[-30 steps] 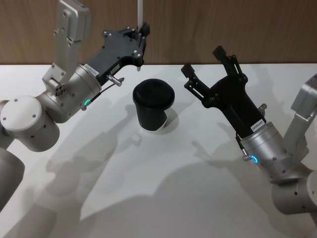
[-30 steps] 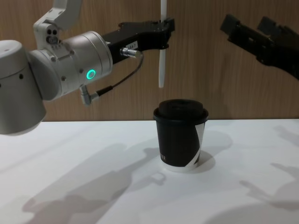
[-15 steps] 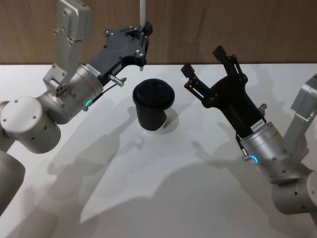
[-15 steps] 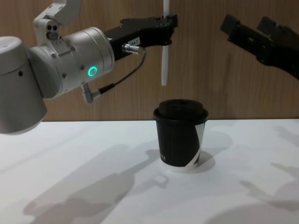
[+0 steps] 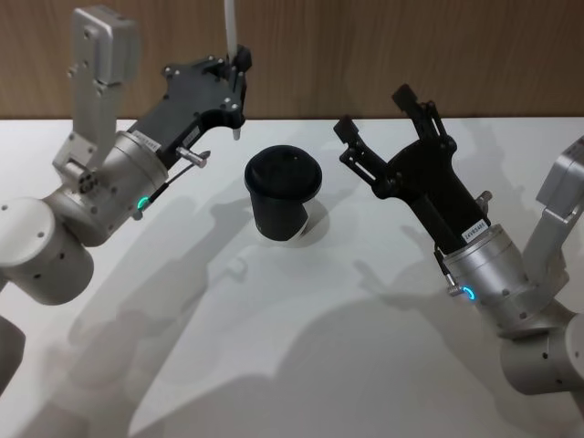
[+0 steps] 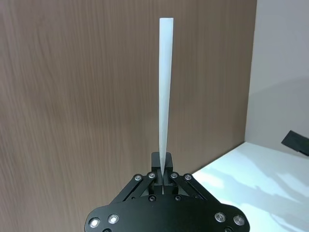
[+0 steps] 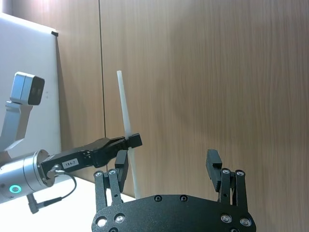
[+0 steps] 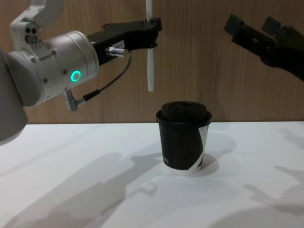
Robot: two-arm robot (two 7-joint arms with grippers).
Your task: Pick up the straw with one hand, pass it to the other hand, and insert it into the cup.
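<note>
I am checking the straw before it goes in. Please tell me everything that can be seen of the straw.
The straw is a long, very thin, straight tube of white, slightly translucent plastic. It hangs upright in the air, pinched between the closed fingers of the left gripper, part of it above the fingers and its lower end free. That end is above and to the left of the cup, not touching the lid. Nothing else touches it; the right gripper is open and apart.
</note>
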